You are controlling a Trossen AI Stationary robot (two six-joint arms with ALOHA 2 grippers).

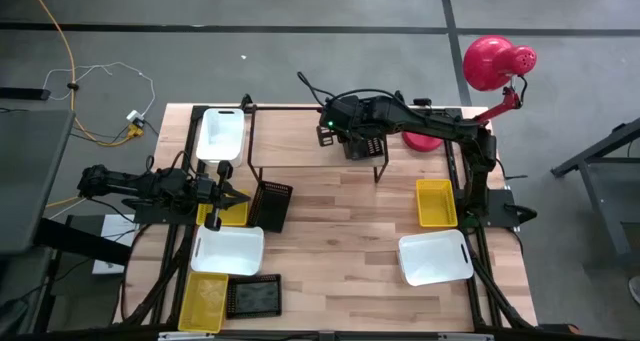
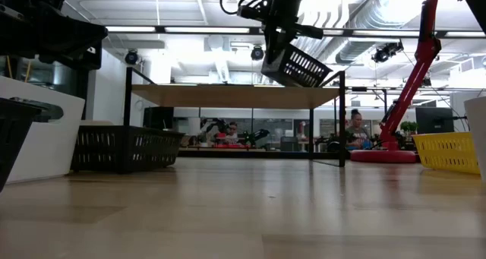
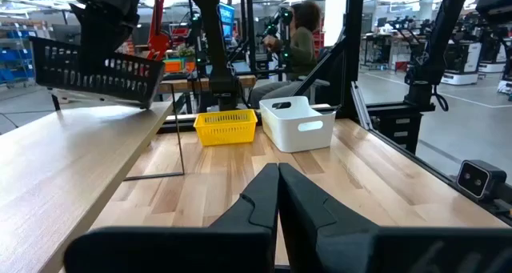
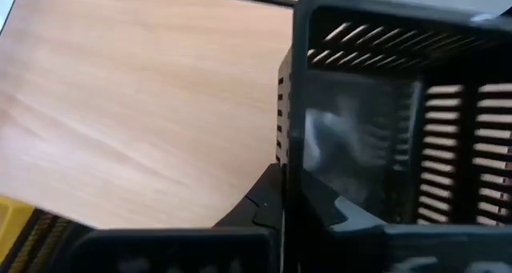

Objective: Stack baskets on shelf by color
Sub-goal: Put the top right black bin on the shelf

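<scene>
Black slatted basket (image 2: pixel 298 64) tilted above the shelf (image 2: pixel 235 96), pinched by its wall in right claw (image 4: pixel 290 199).

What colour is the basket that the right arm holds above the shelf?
Black, with slotted mesh walls. The basket shows best in the low view, tilted over the shelf.

A robotics lab: other robot arms (image 3: pixel 448 41) on rigs, seated people (image 3: pixel 300 45) at benches, exposed ceiling ducts (image 2: pixel 364 16) overhead.
</scene>
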